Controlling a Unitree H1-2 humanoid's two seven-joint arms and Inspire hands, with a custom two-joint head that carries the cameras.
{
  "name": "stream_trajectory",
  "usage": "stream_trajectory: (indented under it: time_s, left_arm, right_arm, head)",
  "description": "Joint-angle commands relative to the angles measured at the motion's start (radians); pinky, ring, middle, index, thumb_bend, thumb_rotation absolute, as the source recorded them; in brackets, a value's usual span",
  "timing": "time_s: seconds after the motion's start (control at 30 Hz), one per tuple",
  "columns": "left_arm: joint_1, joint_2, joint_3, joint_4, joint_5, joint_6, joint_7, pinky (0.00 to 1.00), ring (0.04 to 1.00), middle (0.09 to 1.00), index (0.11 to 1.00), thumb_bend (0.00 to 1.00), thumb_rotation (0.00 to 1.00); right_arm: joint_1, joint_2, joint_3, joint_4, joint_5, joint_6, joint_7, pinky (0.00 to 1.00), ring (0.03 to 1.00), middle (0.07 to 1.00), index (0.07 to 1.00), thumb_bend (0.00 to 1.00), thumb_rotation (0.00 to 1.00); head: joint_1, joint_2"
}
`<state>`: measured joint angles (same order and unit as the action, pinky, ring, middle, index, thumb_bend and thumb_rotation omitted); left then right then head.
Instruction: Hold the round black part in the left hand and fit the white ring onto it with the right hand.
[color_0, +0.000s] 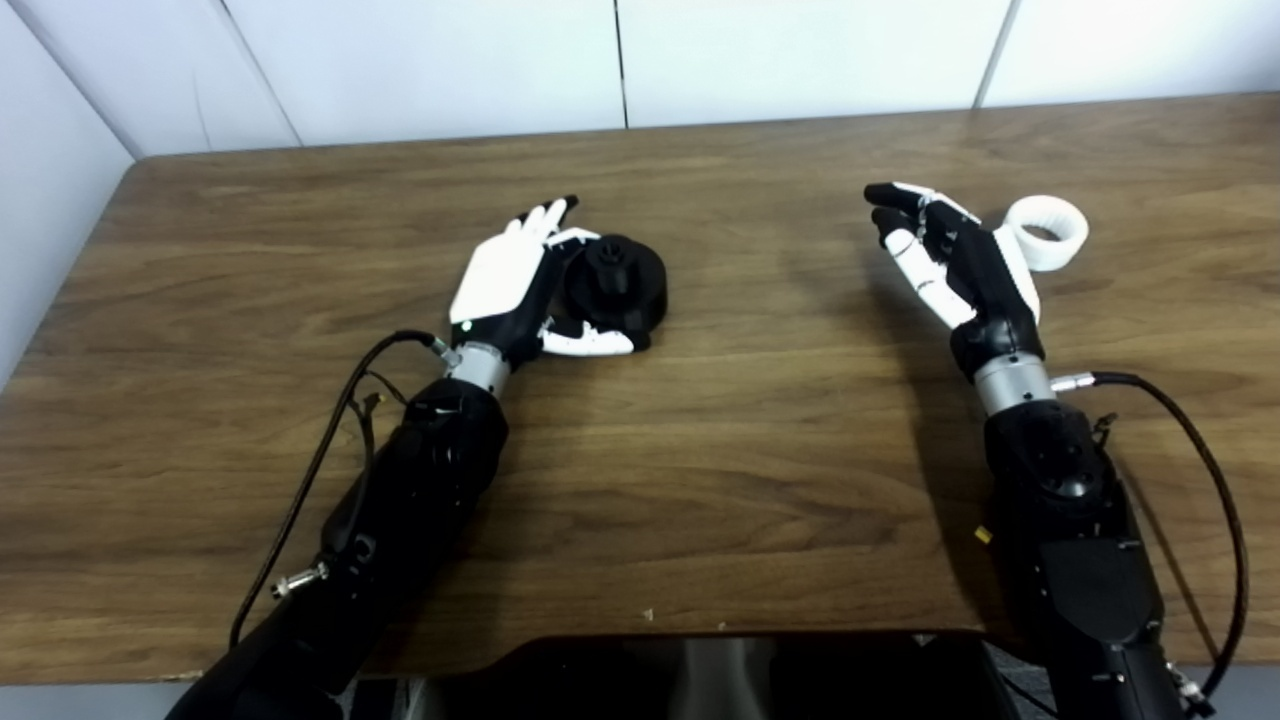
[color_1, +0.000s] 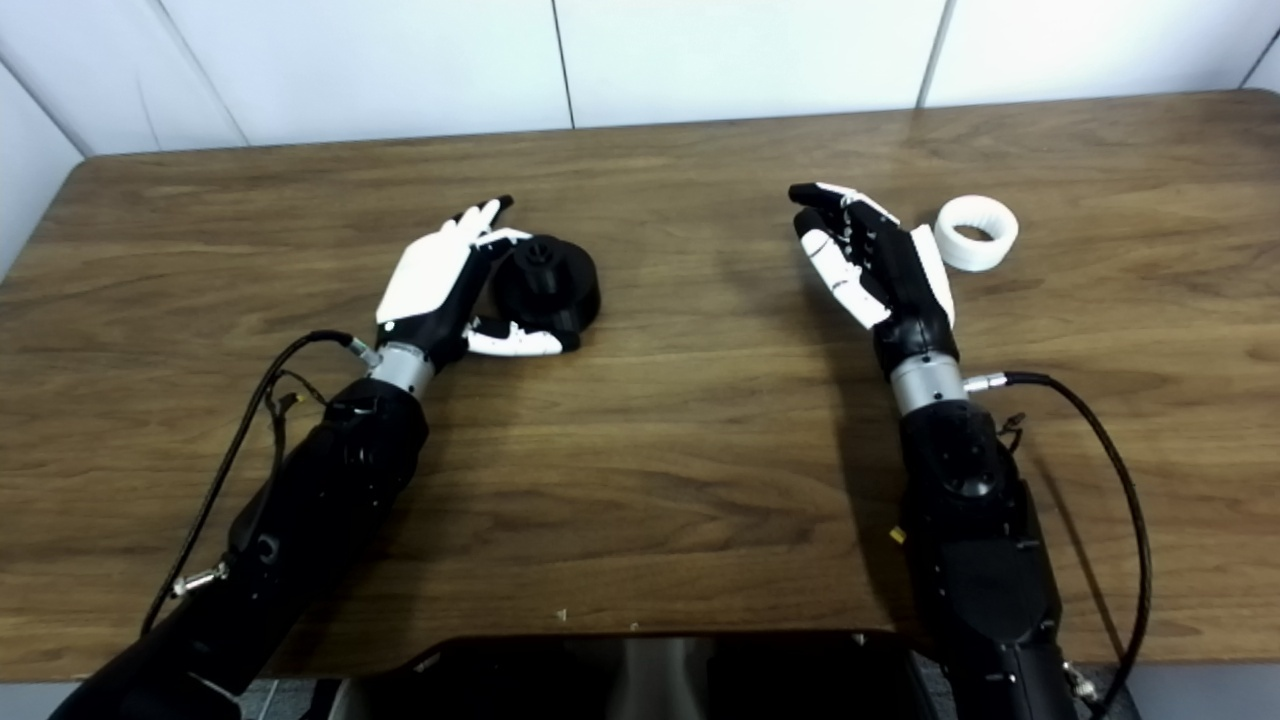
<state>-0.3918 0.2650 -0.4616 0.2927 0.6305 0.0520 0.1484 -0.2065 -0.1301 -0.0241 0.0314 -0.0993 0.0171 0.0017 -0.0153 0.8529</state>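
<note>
The round black part (color_0: 622, 283) rests on the wooden table (color_0: 760, 470), left of centre, with a knob sticking up from its top. My left hand (color_0: 508, 282) is open and cupped against the part's left side. Its fingers (color_0: 545, 215) stretch past the far edge and its thumb (color_0: 590, 344) lies along the near side. The white ring (color_1: 977, 232) lies flat on the table at the right. My right hand (color_1: 880, 265) stands open just left of the ring, palm turned left, with a small gap between them and nothing in it.
A black glossy panel (color_0: 700, 675) sits at the table's near edge between my arms. Black cables (color_0: 310, 470) loop beside each forearm. White wall panels (color_0: 620, 60) close off the far and left sides.
</note>
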Motion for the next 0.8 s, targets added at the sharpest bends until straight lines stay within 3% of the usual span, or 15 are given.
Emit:
stream_trajectory:
  time_s: [0.0,0.77]
  left_arm:
    - [0.011,-0.010,-0.032,-0.022,0.032,-0.027,-0.052,1.00,1.000,1.000,0.702,1.00,0.44]
    - [0.057,-0.023,-0.095,-0.083,0.068,-0.107,-0.115,1.00,1.000,1.000,0.688,1.00,0.43]
  right_arm:
    - [-0.029,-0.002,-0.007,-0.037,0.004,-0.035,-0.007,0.78,0.814,0.811,0.728,0.48,0.64]
    - [-0.026,0.004,-0.004,-0.041,-0.002,-0.028,-0.017,0.80,0.811,0.811,0.725,0.48,0.65]
  head:
    - [-0.001,0.000]
    - [-0.015,0.000]
